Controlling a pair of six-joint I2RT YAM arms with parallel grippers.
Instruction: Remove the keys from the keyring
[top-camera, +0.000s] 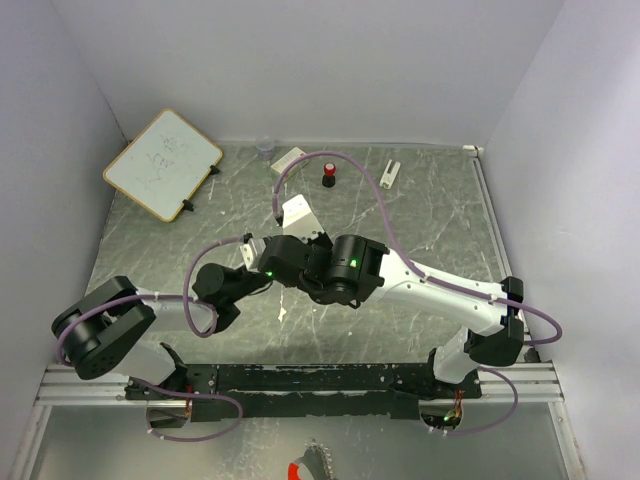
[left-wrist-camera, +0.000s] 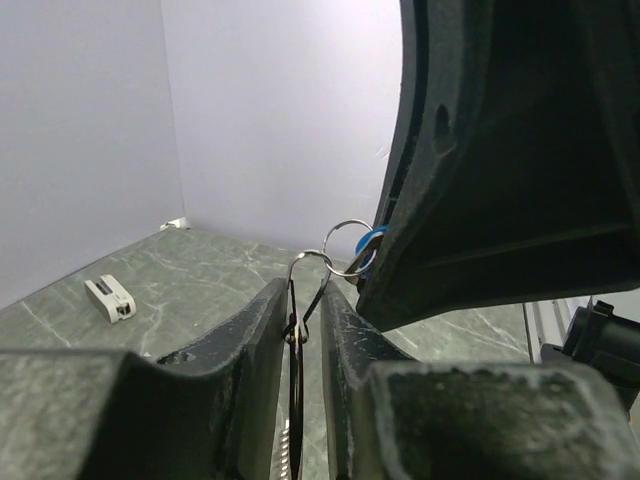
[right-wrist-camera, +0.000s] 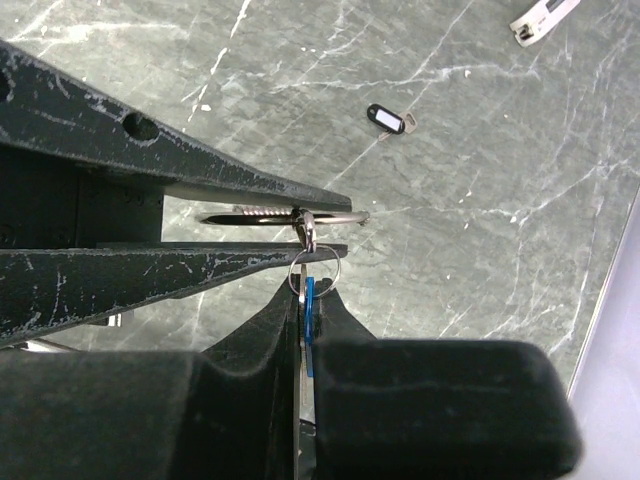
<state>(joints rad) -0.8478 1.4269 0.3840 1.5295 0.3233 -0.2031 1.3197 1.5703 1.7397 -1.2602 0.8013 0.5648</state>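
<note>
My left gripper (left-wrist-camera: 305, 295) is closing on the keyring (left-wrist-camera: 296, 335), a thin loop seen edge-on between its fingers. In the right wrist view the keyring (right-wrist-camera: 270, 215) lies between the left fingers (right-wrist-camera: 200, 265). A wire clip (left-wrist-camera: 310, 262) links it to a small silver ring (right-wrist-camera: 315, 272). My right gripper (right-wrist-camera: 308, 290) is shut on the blue-headed key (right-wrist-camera: 309, 298) and a silver key beside it, both hanging on that small ring. A black-headed key (right-wrist-camera: 388, 119) lies loose on the table. In the top view both grippers (top-camera: 305, 262) meet mid-table and the keys are hidden.
A small whiteboard (top-camera: 162, 164) leans at the back left. A red-and-black knob (top-camera: 328, 176), a white block (top-camera: 288, 160) and a white clip-like piece (top-camera: 390, 172) lie near the back wall. A white wrist-camera mount (top-camera: 298, 213) sits just behind the grippers.
</note>
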